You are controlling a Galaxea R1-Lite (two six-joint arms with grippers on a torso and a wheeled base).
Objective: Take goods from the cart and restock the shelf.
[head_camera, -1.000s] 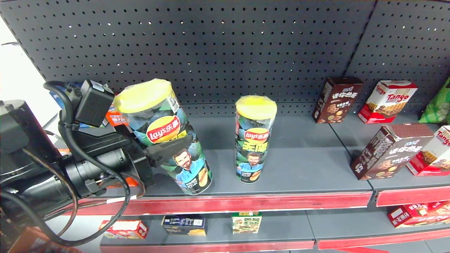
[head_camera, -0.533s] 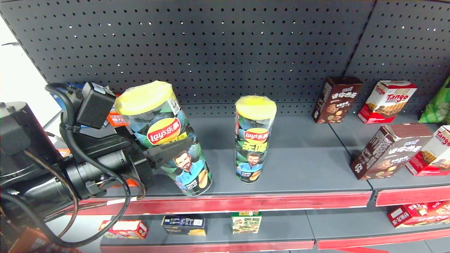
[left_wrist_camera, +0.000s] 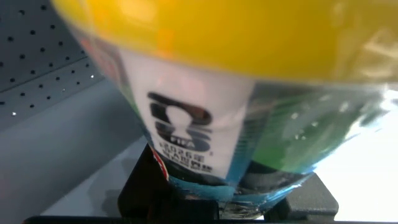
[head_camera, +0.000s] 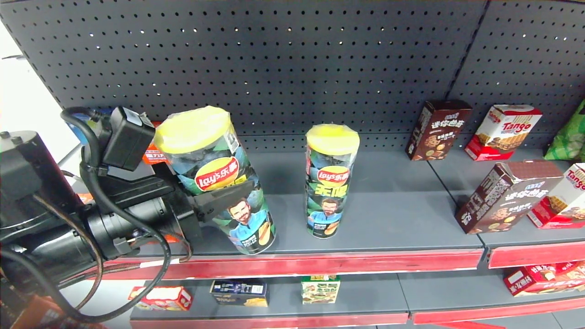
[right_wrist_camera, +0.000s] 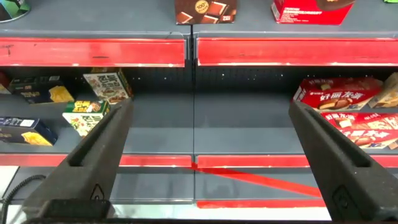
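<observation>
Grips tilted chip can mid-body in left claw, base at shelf front edge, near standing can, likely to extend that row. Leaves right claw wide and empty, facing lower shelves.

My left arm extends from the left with its wrist roughly level. Its pincer is clamped around the middle of a tilted chip can. My right pincer has its fingers spread wide, gripping nothing.
</observation>
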